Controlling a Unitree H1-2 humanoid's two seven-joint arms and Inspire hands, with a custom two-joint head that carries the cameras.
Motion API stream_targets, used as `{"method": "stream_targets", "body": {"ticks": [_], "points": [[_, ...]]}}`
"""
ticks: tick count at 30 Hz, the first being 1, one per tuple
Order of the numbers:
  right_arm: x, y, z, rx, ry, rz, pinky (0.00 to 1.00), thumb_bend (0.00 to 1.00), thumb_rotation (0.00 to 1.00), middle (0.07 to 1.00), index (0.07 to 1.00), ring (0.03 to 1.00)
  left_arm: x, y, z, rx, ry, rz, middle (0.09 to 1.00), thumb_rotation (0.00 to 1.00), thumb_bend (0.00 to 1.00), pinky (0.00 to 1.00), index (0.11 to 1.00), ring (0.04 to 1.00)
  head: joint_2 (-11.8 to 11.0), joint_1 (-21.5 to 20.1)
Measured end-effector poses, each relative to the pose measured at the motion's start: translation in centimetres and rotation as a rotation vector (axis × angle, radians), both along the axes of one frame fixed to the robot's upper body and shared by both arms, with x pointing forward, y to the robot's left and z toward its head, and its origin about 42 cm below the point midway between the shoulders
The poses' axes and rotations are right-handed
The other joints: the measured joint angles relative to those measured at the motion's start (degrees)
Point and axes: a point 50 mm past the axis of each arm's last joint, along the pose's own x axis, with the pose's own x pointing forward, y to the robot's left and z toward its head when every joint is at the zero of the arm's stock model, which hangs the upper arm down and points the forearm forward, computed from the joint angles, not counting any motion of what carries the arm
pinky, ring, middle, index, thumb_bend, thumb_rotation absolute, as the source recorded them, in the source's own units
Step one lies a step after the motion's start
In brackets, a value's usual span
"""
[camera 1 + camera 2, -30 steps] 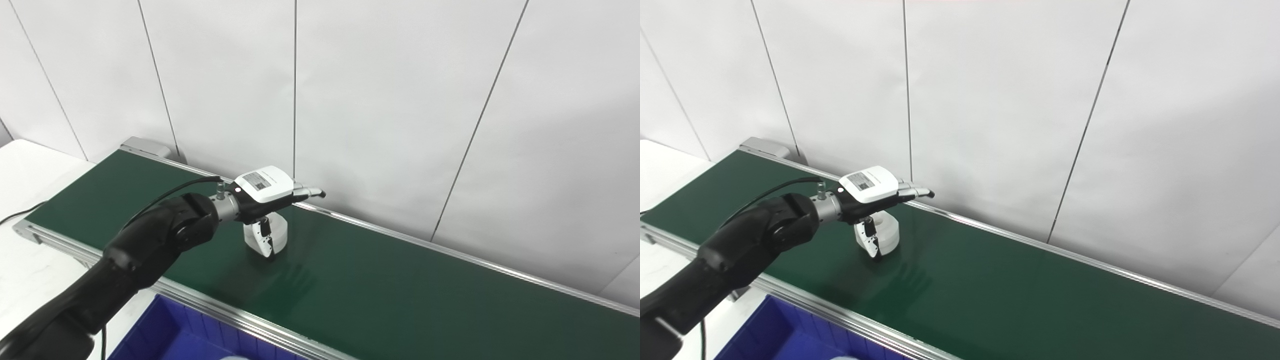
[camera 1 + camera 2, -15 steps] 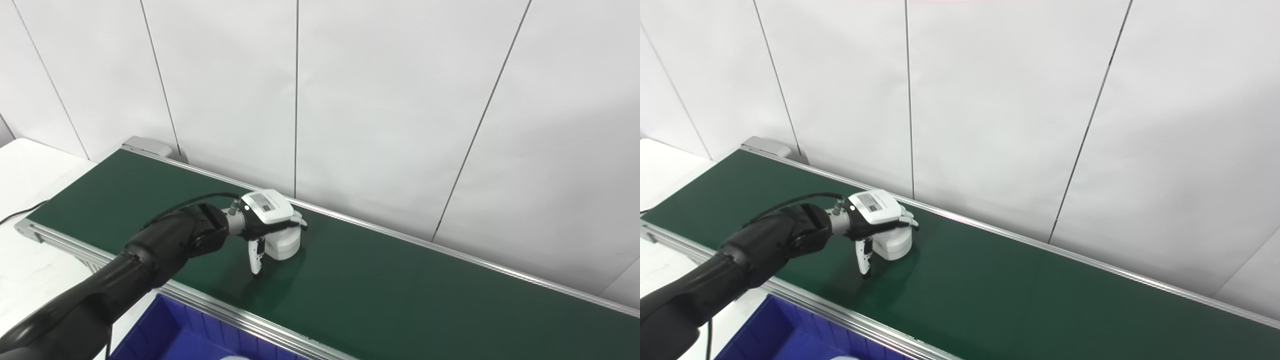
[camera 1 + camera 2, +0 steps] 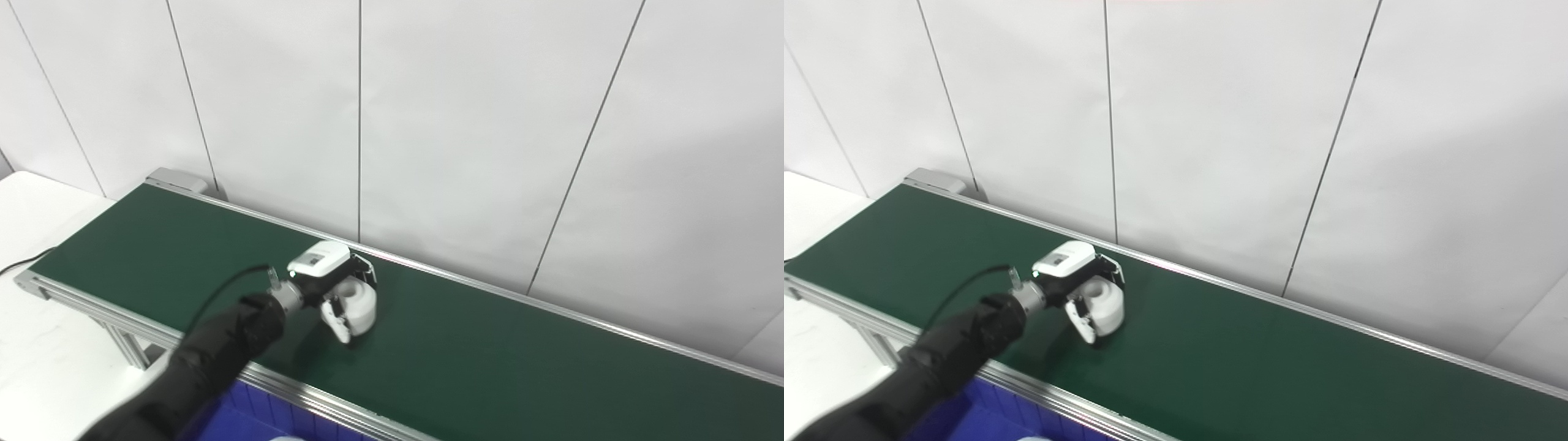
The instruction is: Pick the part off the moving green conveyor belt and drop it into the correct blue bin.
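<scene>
Step in hand, as judged: the grasp on the belt, with lift-off not yet made. The left hand [image 3: 334,288] is wrapped about the part [image 3: 357,302], its fingers [image 3: 366,267] curled over the far side and the thumb pressing the near side, pinching it between them. The part sits on the green conveyor belt [image 3: 502,361], roughly mid-width, just beyond the belt's near rail above the blue bin [image 3: 968,411]. It is a squat white cylinder with a round recess in its top face. The next move calls for a clean lift, then a carry back over the near rail to the bin. The right hand is out of view.
</scene>
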Motion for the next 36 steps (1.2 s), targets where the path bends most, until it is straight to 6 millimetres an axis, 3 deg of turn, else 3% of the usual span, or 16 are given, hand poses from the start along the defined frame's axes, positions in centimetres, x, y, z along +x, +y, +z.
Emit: {"method": "stream_targets", "body": {"ticks": [5,9,12,14,15,16,18,19,20,22,26,30,36], "points": [[-0.1,0.1,0.0,-0.002,0.001,0.001,1.00,0.94,1.00,1.000,1.000,1.000,-0.1,-0.7,0.3,0.047,-0.010,-0.047,0.449,0.00,0.52,0.31,0.502,0.385,0.2,-0.2],[-0.1,0.2,0.0,-0.002,0.000,0.001,1.00,0.95,1.00,1.000,1.000,1.000,-0.2,-1.0,1.1,0.095,-0.010,-0.103,0.459,0.00,0.52,0.33,0.500,0.402,0.3,-0.2],[-0.1,0.3,0.2,0.000,-0.004,0.002,1.00,0.92,1.00,1.000,1.000,1.000,-0.3,-0.8,2.5,0.111,-0.039,-0.146,0.413,0.00,0.52,0.28,0.511,0.348,2.2,-0.2],[0.0,0.3,0.7,0.002,-0.021,0.000,1.00,0.91,1.00,1.000,1.000,1.000,-0.8,-1.0,4.7,0.107,-0.092,-0.203,0.404,0.00,0.52,0.26,0.508,0.323,2.2,-0.2],[0.1,0.4,0.9,0.004,-0.028,0.001,1.00,0.91,1.00,1.000,1.000,1.000,-1.2,-1.1,6.3,0.089,-0.129,-0.228,0.399,0.00,0.52,0.25,0.506,0.310,3.5,0.3],[0.1,0.4,1.0,0.005,-0.033,0.000,1.00,0.91,1.00,1.000,1.000,1.000,-1.7,-1.2,7.7,0.067,-0.162,-0.254,0.422,0.00,0.52,0.28,0.506,0.345,3.5,0.4],[0.1,0.3,1.4,0.008,-0.044,-0.003,1.00,0.91,1.00,1.000,1.000,1.000,-2.5,-1.9,10.5,0.031,-0.223,-0.311,0.438,0.00,0.52,0.31,0.506,0.369,7.0,3.3],[0.1,0.3,1.7,0.009,-0.053,-0.001,1.00,0.92,1.00,1.000,1.000,1.000,-3.2,-2.3,12.1,0.020,-0.253,-0.342,0.440,0.00,0.52,0.31,0.506,0.372,7.0,3.3],[0.2,0.3,2.0,0.009,-0.065,-0.003,1.00,0.93,1.00,1.000,1.000,1.000,-4.1,-2.7,13.5,0.007,-0.282,-0.371,0.430,0.00,0.52,0.30,0.508,0.357,7.0,3.3],[0.5,0.1,2.7,0.006,-0.085,-0.005,1.00,0.96,1.00,1.000,1.000,1.000,-6.3,-3.5,16.3,-0.013,-0.334,-0.418,0.428,0.00,0.52,0.31,0.511,0.358,10.9,7.7],[0.7,-0.5,3.7,-0.002,-0.105,-0.011,1.00,0.97,1.00,1.000,1.000,1.000,-10.4,-3.6,20.1,-0.001,-0.380,-0.469,0.435,0.00,0.52,0.32,0.512,0.369,12.9,10.5],[0.6,-1.5,3.8,-0.003,-0.101,-0.008,1.00,0.96,1.00,1.000,1.000,1.000,-12.3,-1.9,19.4,0.021,-0.320,-0.402,0.426,0.00,0.52,0.31,0.516,0.351,14.9,13.9],[0.7,-3.5,4.4,-0.002,-0.092,-0.013,1.00,0.96,0.97,1.000,1.000,0.989,-18.6,-1.7,17.1,0.000,-0.238,-0.347,0.457,0.00,0.52,0.34,0.506,0.387,16.9,14.8]]}}
